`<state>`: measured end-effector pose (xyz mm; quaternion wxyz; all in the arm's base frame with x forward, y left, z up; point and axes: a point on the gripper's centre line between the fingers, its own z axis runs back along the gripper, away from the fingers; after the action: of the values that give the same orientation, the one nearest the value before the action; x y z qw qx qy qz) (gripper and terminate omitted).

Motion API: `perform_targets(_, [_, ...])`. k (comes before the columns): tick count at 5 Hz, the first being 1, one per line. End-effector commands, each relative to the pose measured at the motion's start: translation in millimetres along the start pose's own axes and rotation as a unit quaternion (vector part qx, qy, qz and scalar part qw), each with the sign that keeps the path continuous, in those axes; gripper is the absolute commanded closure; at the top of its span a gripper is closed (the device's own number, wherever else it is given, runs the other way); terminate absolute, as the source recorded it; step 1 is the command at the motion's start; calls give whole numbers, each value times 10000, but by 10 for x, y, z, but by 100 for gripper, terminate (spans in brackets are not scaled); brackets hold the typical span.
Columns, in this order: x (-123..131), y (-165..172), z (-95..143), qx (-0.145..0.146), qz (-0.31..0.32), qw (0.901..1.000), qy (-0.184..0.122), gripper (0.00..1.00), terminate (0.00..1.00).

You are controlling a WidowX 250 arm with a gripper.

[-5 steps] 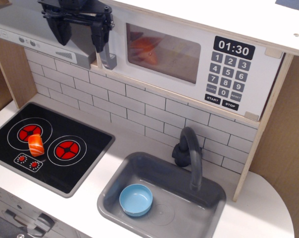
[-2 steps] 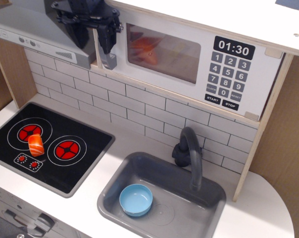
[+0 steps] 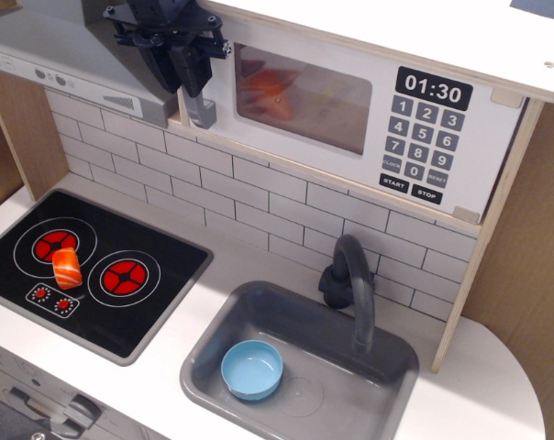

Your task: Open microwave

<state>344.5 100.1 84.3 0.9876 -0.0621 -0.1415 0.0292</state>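
Note:
The microwave sits at the top, with a white door, a clear window, a black 01:30 display and a grey keypad. Its door looks closed. Something orange shows blurred behind the window. The grey vertical handle is at the door's left edge, and only its lower end shows. My black gripper comes from above, its fingers drawn close together around the upper part of the handle.
A grey slanted range hood is left of the gripper. Below are a black hob with an orange salmon piece, a grey sink holding a blue bowl, and a dark tap.
The gripper has moved right, from in front of the hood to the microwave handle. Its fingers have narrowed from wide open to close together around the handle.

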Motion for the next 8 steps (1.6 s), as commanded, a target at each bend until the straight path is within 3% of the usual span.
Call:
perform_targets(1, [-61, 15, 184, 196, -72, 9989, -423, 100, 0])
perform_targets(2, [-343, -77, 280, 226, -225, 9986, -434, 100, 0])
perform_targets(3, [-478, -120, 339, 269, -149, 9992, -241, 100, 0])
perform_targets(4, [-712, -275, 379, 332, -209, 9981, 473, 0, 0])
perform_targets(5, [-1039, -338, 439, 532, -283, 9954, 746, 0, 0])
perform_targets(6, [-942, 34, 453, 958, 457, 9892, 1009, 0, 0])
perform_targets(7, [-724, 499, 470, 1118, 1243, 9834, 702, 0, 0])
perform_targets(8, [-485, 933, 568, 1160, 2151, 9681, 549, 0, 0])
